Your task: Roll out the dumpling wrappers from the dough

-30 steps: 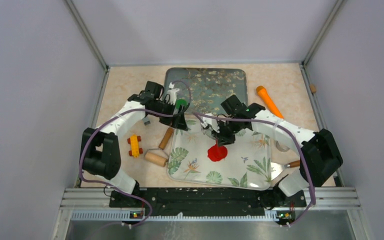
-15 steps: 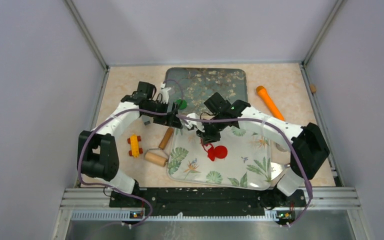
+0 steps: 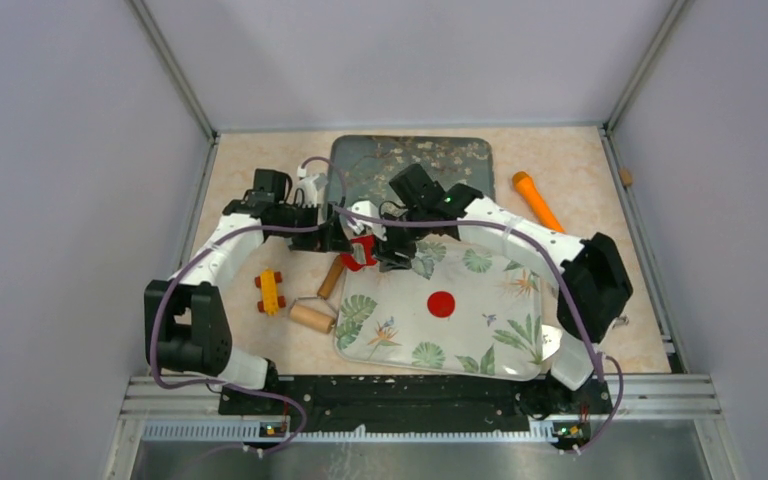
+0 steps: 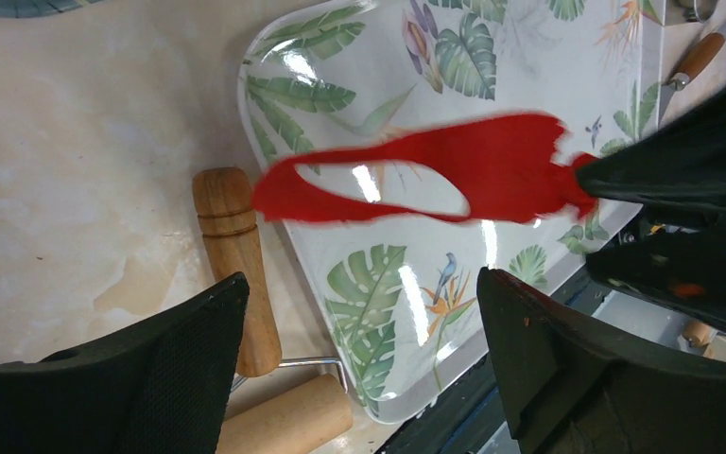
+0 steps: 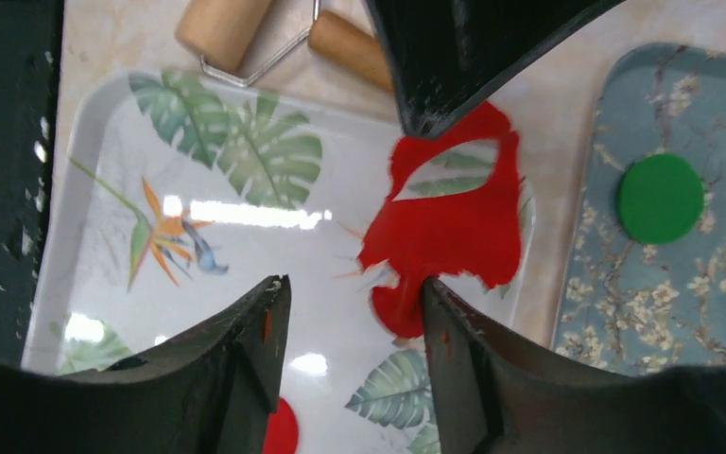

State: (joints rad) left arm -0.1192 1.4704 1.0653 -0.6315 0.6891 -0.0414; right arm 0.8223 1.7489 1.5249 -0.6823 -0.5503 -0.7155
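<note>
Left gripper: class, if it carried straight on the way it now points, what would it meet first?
Most likely the red scrap, which hangs from the right gripper just ahead of the open left gripper. Depth is unclear; if it passed the scrap, the leaf-print tray lies beyond.

No readable text, labels, brands, numbers or signs in any view. The only markings are decorative prints: leaves and birds on the leaf-print tray under the right claw, and blossoms on the blossom-print tray just beyond it. Neither has lettering.
</note>
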